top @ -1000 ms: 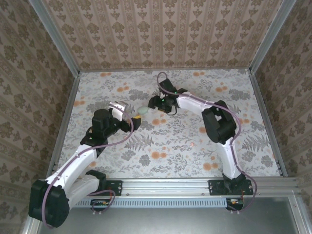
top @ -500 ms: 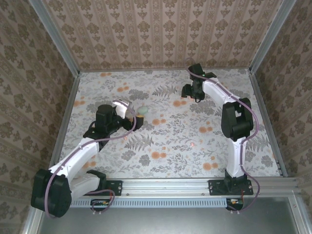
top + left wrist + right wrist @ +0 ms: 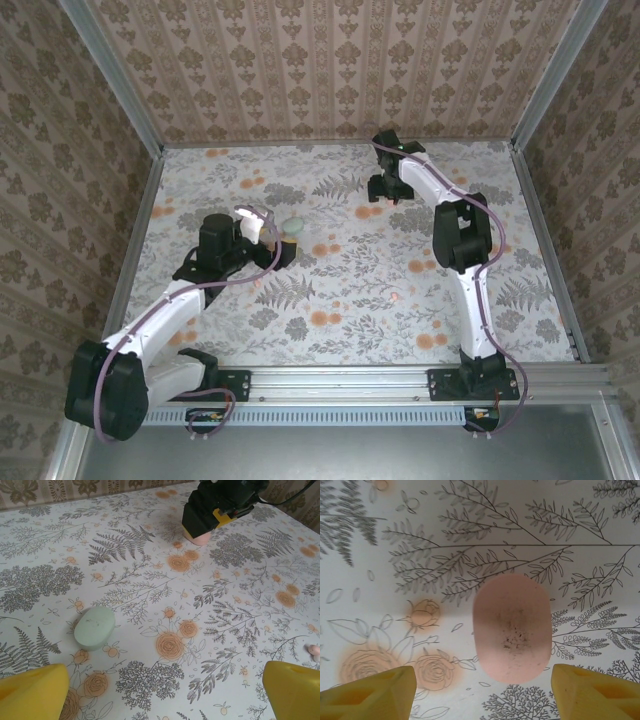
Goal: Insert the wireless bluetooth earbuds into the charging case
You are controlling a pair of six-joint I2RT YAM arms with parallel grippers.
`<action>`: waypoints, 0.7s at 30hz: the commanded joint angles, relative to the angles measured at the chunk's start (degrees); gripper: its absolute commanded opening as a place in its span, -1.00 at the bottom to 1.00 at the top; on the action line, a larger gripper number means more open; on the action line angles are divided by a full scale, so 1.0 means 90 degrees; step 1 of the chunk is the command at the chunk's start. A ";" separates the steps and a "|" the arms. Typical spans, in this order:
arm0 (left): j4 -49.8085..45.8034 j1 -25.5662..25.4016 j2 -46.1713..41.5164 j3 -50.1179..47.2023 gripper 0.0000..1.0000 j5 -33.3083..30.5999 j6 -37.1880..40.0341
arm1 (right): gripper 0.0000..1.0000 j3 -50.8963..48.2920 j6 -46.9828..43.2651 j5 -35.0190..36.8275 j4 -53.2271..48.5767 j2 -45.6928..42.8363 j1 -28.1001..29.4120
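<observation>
Mint case closed, lying flat; pink case closed, flat; pink earbud loose, apart

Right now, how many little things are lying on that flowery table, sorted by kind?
Cases: 2, a mint case and a pink case
Earbuds: 1 that I can make out, a pink earbud
Total: 3

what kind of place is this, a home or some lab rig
Probably a staged robot test cell, not a home: brown patterned wallpaper panels box in a floral-print tabletop, and a silver aluminium rail carries two white robot arms.
</observation>
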 commanded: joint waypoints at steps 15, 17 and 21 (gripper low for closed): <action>0.0070 0.0047 -0.0011 0.0140 1.00 0.0726 0.0298 | -0.11 0.0502 -0.0665 0.0022 -0.0268 0.0701 -0.0151; 0.0027 0.0048 -0.0043 0.0159 1.00 0.0744 0.0337 | -0.19 0.0483 -0.0725 0.0039 -0.0250 0.0660 -0.0152; 0.0010 0.0055 -0.0119 0.0175 0.98 0.0856 0.0406 | -0.30 0.0231 -0.0936 0.0139 -0.0069 0.0414 -0.0149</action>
